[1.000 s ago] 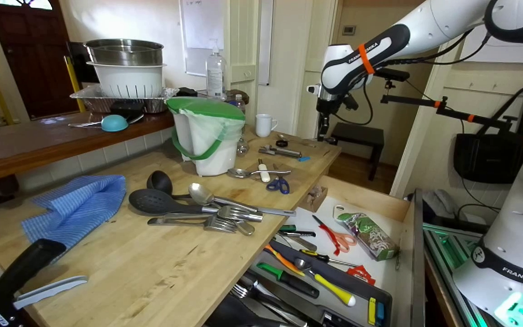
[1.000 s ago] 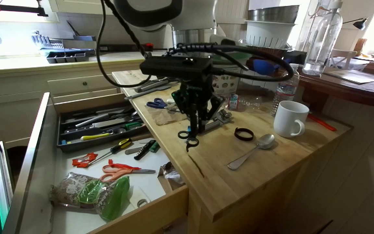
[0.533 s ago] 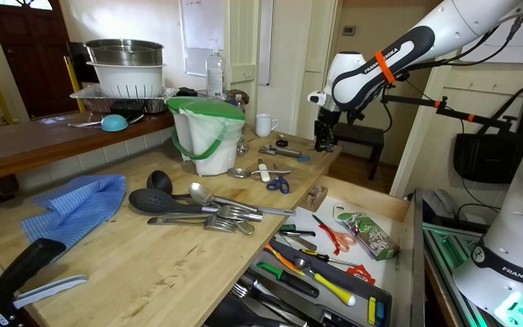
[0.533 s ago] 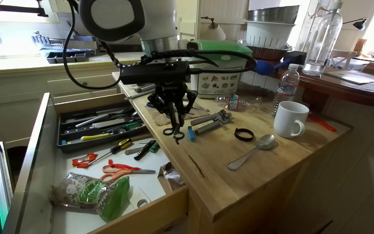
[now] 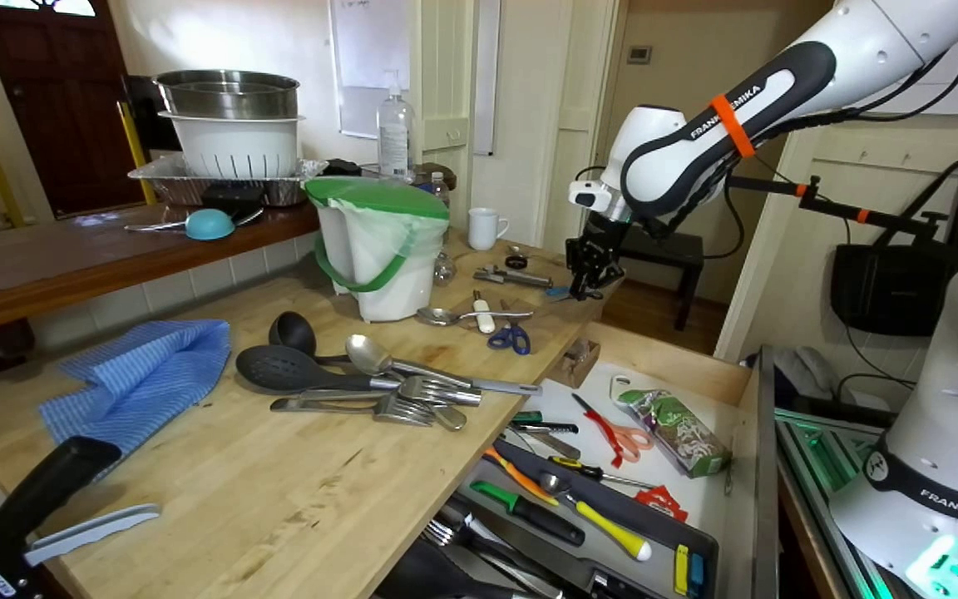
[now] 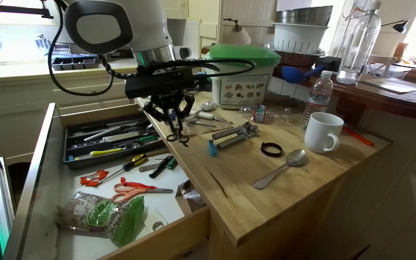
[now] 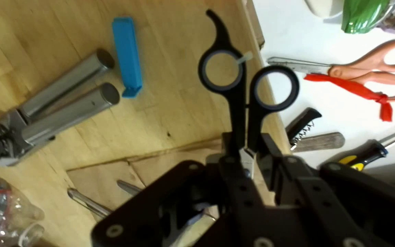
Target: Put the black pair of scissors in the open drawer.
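My gripper (image 7: pixel 246 145) is shut on the black scissors (image 7: pixel 237 106), gripping them just below the finger rings. The rings stick out past the fingertips; the blades are mostly hidden between the fingers. In both exterior views the gripper (image 6: pixel 176 131) (image 5: pixel 583 287) holds the scissors (image 6: pixel 184 140) above the worktop near its drawer-side edge. In the wrist view the right ring overlaps that edge. The open drawer (image 6: pixel 164 240) (image 5: pixel 766 474) is pulled out beside the worktop. It holds orange scissors (image 6: pixel 128 191) and other items.
In the drawer are a grey cutlery tray (image 6: pixel 74 164), a screwdriver (image 6: pixel 128 165) and a green bag (image 6: pixel 128 220). On the worktop lie a can opener (image 6: pixel 238 135), a blue clip (image 6: pixel 212 148), a spoon (image 6: pixel 280 169), a mug (image 6: pixel 323 131) and blue scissors (image 5: pixel 510 337). A bucket (image 5: pixel 387 258) stands farther along.
The arm has carried the held scissors along the worktop toward its drawer-side edge, leftward in an exterior view. The blue clip, can opener and bucket are now uncovered. The grip looks unchanged.
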Action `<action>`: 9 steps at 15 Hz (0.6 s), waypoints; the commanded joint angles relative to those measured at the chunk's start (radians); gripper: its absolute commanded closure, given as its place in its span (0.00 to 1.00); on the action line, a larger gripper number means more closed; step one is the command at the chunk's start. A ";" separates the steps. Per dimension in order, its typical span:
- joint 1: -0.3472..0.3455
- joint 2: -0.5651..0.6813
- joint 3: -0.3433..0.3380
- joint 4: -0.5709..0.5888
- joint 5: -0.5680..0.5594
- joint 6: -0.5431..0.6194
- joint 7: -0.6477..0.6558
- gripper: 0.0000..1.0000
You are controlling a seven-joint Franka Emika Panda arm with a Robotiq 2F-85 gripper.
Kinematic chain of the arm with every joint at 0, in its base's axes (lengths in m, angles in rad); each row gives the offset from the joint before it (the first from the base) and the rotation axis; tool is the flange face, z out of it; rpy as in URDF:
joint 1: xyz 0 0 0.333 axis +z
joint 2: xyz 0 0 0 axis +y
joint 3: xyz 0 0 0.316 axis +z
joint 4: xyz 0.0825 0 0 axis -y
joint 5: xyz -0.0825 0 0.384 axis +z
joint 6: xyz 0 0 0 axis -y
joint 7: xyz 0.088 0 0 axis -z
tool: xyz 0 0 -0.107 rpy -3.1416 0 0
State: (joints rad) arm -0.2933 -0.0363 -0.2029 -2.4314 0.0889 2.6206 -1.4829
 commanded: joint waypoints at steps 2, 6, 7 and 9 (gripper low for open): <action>0.022 -0.104 -0.019 -0.040 -0.053 -0.143 0.156 0.95; 0.047 -0.074 -0.039 -0.023 -0.015 -0.104 0.064 0.79; 0.048 -0.071 -0.039 -0.023 -0.015 -0.104 0.064 0.95; 0.047 -0.087 -0.031 -0.066 -0.065 -0.054 0.091 0.95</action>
State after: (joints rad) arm -0.2653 -0.1043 -0.2228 -2.4552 0.0717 2.5205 -1.4207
